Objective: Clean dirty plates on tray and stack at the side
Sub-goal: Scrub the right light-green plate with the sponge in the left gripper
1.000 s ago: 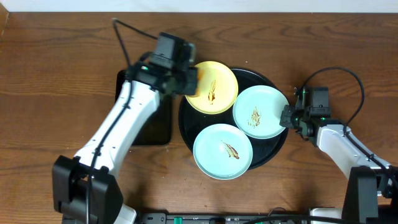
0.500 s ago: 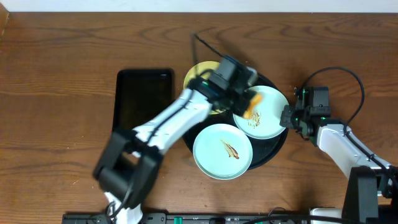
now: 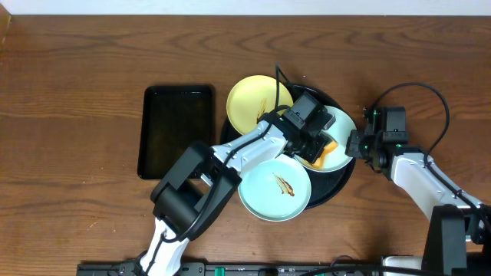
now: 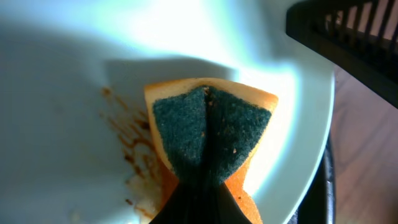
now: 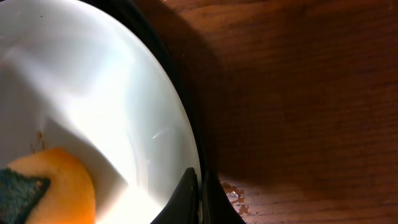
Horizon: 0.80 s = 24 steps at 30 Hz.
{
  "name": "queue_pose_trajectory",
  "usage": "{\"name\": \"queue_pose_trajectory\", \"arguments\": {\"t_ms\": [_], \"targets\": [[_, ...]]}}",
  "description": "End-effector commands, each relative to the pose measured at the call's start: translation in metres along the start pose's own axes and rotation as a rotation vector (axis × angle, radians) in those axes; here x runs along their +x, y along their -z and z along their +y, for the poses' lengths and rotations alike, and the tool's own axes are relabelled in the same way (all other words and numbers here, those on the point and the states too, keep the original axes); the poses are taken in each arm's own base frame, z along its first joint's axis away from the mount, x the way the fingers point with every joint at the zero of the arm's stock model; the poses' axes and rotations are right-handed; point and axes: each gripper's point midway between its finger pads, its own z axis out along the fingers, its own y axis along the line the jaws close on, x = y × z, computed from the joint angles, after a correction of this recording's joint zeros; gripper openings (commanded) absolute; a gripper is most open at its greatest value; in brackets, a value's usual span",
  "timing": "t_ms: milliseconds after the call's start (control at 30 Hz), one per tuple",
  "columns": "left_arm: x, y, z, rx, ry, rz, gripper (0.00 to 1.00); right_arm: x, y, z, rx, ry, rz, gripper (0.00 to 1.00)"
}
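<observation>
**Item:** the small round light-aqua plastic plate (image 3: 344, 124) lies R of ctr in the overhead frame, on the R part of the large round glossy black tray (image 3: 335, 186). A brownish smear (image 4: 130, 149) is seen at its ctr.

**Change:**
- 1.0 s ago the left gripper (image 3: 318, 142) was positioned at the L edge of the pale-yellow round plastic plate (image 3: 249, 103), upper ctr.
- 0.5 s ago it was caught in transit.
- It is now set down over the light-aqua plate.
- The orange sponge w/ dark-green scouring face (image 4: 211, 130) is folded and pressed on the plate surface just R of the smear.
- The right gripper (image 3: 353, 143) pos. is unchanged.

**Meaning (judged):** scrubbing of the 1st plate is only starting. No plate has been cleaned or stacked yet.

**Claw states:**
- The left gripper is clenched on the sponge, which is pinched at lower ctr of the L wrist frame.
- The right gripper is closed on the plate's R rim, w/ the edge nipped betw. its tips at bottom ctr of the R wrist frame. This is taken as bracing the plate vs. scrub force.

**Surroundings:**
- The yellow plate overlaps the tray rim at upper L.
- A second aqua plate (image 3: 275, 186), lower ctr, overhangs the rim.
- Both are smeared, and neither is contacted by a claw.
- A rectangular black tray (image 3: 176, 130) is seen at L of frame, near the round tray but not touching it.
</observation>
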Motion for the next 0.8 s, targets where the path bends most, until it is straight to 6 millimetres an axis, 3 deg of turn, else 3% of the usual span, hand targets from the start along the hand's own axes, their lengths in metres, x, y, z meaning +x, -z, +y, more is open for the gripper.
{"name": "queue_pose_trajectory", "arguments": {"t_ms": [0,233,500,767], "targets": [[-0.007,-0.003,0.035,-0.182,0.017,-0.032,0.07,0.006,-0.001,0.001,0.007,0.008,0.021,0.01],[-0.028,0.009,0.061,-0.32,0.049,-0.122,0.07,0.012,-0.001,0.0,0.014,0.006,0.044,0.01],[-0.034,0.015,0.059,-0.312,0.143,-0.152,0.08,0.021,0.0,-0.004,0.029,-0.004,0.079,0.01],[-0.048,0.06,0.041,-0.311,0.137,-0.204,0.07,0.02,0.0,-0.008,0.052,-0.063,0.073,0.01]]}}
